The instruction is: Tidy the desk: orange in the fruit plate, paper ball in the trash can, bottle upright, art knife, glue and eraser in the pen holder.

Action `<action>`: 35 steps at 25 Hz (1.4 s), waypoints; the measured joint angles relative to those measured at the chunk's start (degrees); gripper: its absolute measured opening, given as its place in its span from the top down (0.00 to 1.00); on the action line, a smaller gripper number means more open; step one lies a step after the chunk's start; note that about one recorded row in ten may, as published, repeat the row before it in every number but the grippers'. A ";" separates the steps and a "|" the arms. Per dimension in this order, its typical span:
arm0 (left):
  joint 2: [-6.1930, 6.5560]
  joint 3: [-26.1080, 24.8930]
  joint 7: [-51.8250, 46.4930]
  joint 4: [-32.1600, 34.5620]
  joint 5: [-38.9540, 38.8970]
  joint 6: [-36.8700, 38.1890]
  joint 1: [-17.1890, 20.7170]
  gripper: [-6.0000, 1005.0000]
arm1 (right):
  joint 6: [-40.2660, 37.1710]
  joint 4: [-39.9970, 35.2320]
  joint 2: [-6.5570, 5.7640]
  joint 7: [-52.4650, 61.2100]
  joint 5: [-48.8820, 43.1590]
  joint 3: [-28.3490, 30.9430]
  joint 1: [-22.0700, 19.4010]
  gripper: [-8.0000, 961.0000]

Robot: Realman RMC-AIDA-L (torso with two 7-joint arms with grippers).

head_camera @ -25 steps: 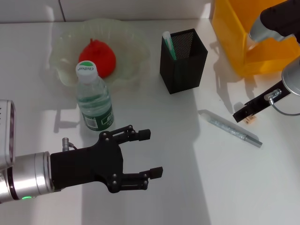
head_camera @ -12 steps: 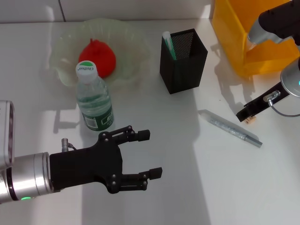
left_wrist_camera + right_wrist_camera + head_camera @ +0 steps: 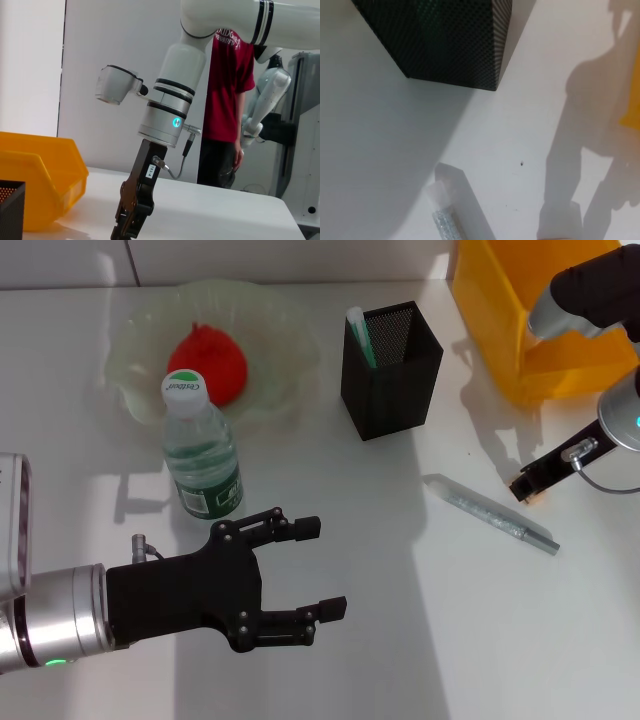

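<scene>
Two grippers in head view. Left gripper (image 3: pixel 315 570) at 7 o'clock, hovering over bare table (image 3: pixel 400 640), fingers spread wide, holding nothing. Right gripper (image 3: pixel 524 487) at 3 o'clock, low over the table near the trash can (image 3: pixel 510 330); its dark narrow body and part of the silver wrist show, arm cut off by frame edge, can't tell if it is spread or pinched, and a faint tan speck under the tip is too small to name. Left wrist view shows the same right gripper (image 3: pixel 131 220) from the side, tip cut by frame bottom.

Orange (image 3: pixel 208 362) sits in fruit plate (image 3: pixel 285 335) at 11 o'clock. Bottle (image 3: pixel 200 455) upright just in front of the plate, white cap up, partly overlapping the plate rim. Pen holder (image 3: pixel 395 370) at 12 o'clock, a pale stick (image 3: pixel 359 332) poking out of its left corner, rest of it hidden behind mesh. Clear pen-like stick (image 3: pixel 490 513) lies flat on the table between holder and right gripper, apart from both; label unreadable.

Right wrist view: pen holder (image 3: pixel 455 40) corner, one end of the clear stick (image 3: pixel 450 200) cut off at frame edge, yellow sliver of trash can (image 3: pixel 634 100). Own fingers not seen there
</scene>
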 joint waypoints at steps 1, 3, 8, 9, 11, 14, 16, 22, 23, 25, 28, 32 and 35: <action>0.00 0.03 -0.02 0.00 0.00 0.00 -0.03 0.16 | 0.20 0.07 0.00 -0.12 0.00 -0.15 0.00 0.65; -0.01 0.08 -0.05 0.00 0.00 0.00 -0.04 0.16 | 0.22 0.16 0.00 -0.23 0.00 -0.18 0.00 0.68; 0.00 0.08 -0.06 0.00 0.00 -0.01 -0.04 0.16 | 0.32 0.52 0.00 -0.42 0.00 -0.11 0.01 0.65; -0.01 0.08 -0.06 0.00 0.00 -0.02 -0.04 0.16 | 0.33 0.64 0.00 -0.51 0.01 -0.14 0.04 0.63; -0.01 0.08 -0.06 0.00 0.00 -0.02 -0.04 0.16 | 0.33 0.82 0.00 -0.64 0.00 -0.18 0.10 0.61; 0.00 0.08 -0.06 0.00 0.00 -0.04 -0.04 0.16 | 0.15 0.29 0.00 -0.70 0.11 -0.05 0.04 0.58; -0.01 0.08 -0.06 0.00 0.00 -0.04 -0.04 0.16 | -0.41 -1.23 0.00 -0.75 0.32 0.16 -0.27 0.73; 0.00 0.07 -0.05 0.00 0.00 0.00 -0.03 0.16 | -5.90 -15.76 0.05 -0.66 3.95 1.29 -3.51 0.73; 0.00 0.07 -0.05 0.00 0.00 0.00 -0.03 0.16 | -5.90 -15.76 0.05 -0.66 3.95 1.29 -3.51 0.73; -0.01 0.08 -0.05 0.00 0.00 0.00 -0.02 0.16 | -7.77 -20.75 0.02 -0.60 6.70 2.75 -4.08 0.73; -0.01 0.07 -0.05 0.00 -0.01 0.02 -0.03 0.16 | -8.67 -25.98 0.01 -0.62 9.33 5.05 -4.07 0.73; 0.00 0.08 -0.05 0.00 0.00 0.04 -0.05 0.16 | -5.87 -26.78 0.00 -0.67 9.67 6.21 -2.11 0.73; -0.01 0.08 0.02 0.00 0.00 0.05 0.03 0.16 | -2.40 -23.57 0.00 -0.99 9.55 6.14 -0.09 0.73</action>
